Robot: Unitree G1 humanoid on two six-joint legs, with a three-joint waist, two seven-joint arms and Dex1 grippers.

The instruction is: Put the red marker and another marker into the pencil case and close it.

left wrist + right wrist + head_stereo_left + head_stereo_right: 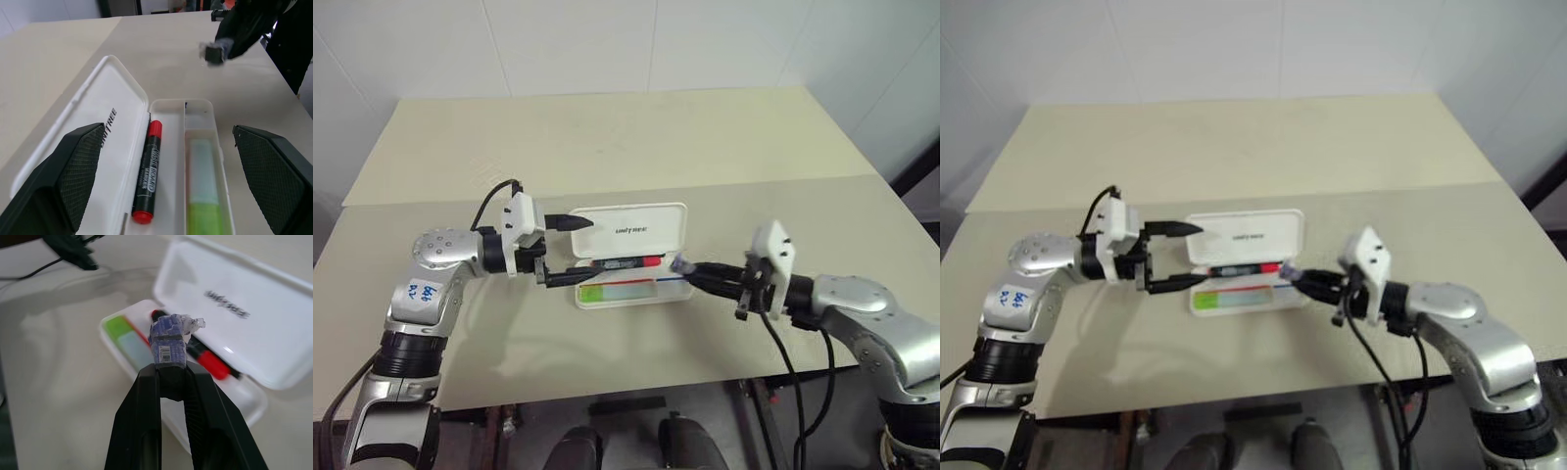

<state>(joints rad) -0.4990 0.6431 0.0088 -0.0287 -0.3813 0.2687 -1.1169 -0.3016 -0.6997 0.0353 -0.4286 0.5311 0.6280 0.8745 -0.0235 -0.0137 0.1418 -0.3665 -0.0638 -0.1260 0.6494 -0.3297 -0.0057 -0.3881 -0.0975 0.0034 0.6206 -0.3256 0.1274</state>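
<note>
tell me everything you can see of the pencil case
The pencil case is white, glossy hard plastic, rectangular with rounded corners. It lies open on the beige table, its hinged lid folded back flat with dark lettering inside. A divider splits the tray lengthwise: the red marker lies in the compartment next to the lid, the lime-green marker in the other. A red-blue stripe runs inside. Neither hand touches it.

White hard plastic pencil case (628,233), dark lettering on lid. Inside: black-barrelled marker with red ends (147,172); lime-green translucent marker (204,196). Beige worktop (607,137).
</note>
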